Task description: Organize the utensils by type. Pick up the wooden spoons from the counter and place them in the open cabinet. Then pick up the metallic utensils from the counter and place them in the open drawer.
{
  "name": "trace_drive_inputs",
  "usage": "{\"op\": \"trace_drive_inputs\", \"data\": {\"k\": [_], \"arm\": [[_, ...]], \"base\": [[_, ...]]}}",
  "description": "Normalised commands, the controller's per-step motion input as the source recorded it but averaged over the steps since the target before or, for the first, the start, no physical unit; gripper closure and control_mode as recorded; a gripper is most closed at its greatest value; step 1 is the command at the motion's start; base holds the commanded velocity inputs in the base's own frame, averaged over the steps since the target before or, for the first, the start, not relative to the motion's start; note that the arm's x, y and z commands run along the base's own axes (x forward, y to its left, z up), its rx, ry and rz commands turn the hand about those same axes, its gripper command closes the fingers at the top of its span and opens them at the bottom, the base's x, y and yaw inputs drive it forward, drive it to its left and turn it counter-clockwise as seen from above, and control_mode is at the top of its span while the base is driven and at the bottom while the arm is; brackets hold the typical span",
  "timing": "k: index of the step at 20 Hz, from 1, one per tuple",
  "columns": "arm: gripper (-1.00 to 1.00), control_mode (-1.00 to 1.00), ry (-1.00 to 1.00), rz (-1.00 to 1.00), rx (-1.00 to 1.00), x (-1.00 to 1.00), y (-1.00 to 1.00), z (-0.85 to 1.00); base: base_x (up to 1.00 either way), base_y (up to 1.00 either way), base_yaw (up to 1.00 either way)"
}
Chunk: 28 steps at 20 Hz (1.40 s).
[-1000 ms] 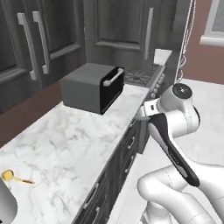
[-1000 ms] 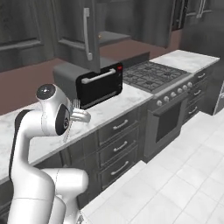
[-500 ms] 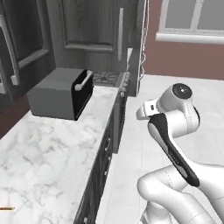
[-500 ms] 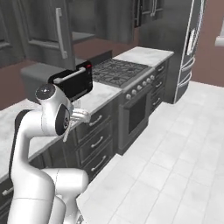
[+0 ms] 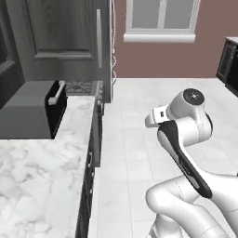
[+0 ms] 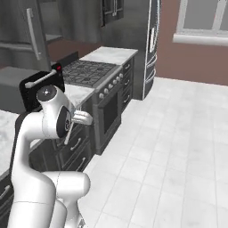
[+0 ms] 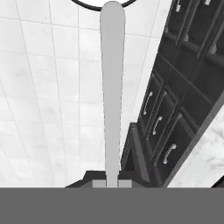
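My gripper (image 7: 112, 183) is shut on a thin silver fork (image 7: 112, 87), one of the metallic utensils. In the hand view its long handle runs straight up from the fingertips. From the right base camera the fork's tines (image 6: 78, 106) stick up just above the gripper (image 6: 83, 118), in front of the base units. The white marble counter (image 5: 37, 181) lies to the left of the arm. A dark wall cabinet with a long silver bar handle (image 6: 31, 31) hangs at the upper left. Dark drawer fronts with bar handles (image 7: 168, 153) line the right of the hand view. The wooden spoons are out of view.
A black toaster oven (image 5: 32, 114) stands on the counter, and a gas stove (image 6: 87, 71) lies beyond it. A tall dark fridge (image 6: 144, 40) ends the run. White tiled floor (image 6: 169, 147) spreads to the right, under a window (image 5: 160, 18).
The whole picture has shifted: the base has turned, so counter and toaster oven slid left and more floor shows. The gripper stays shut on the fork.
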Motion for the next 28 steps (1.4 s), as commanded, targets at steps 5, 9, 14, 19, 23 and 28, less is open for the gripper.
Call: {"op": "trace_drive_inputs", "data": {"k": [5, 9, 14, 19, 23, 28], "arm": [[1.0, 1.0, 0.0, 0.0, 0.0, 0.0, 0.0, 0.0], [1.0, 1.0, 0.0, 0.0, 0.0, 0.0, 0.0, 0.0], [1.0, 1.0, 0.0, 0.0, 0.0, 0.0, 0.0, 0.0], [1.0, 1.0, 0.0, 0.0, 0.0, 0.0, 0.0, 0.0], [1.0, 1.0, 0.0, 0.0, 0.0, 0.0, 0.0, 0.0], [1.0, 1.0, 0.0, 0.0, 0.0, 0.0, 0.0, 0.0]], "base": [[-0.12, 0.0, -0.37], [-0.02, 0.0, -0.36], [0.0, 0.0, -0.35], [0.0, 0.0, -0.33], [0.0, 0.0, -0.31], [0.0, 0.0, -0.3]]}}
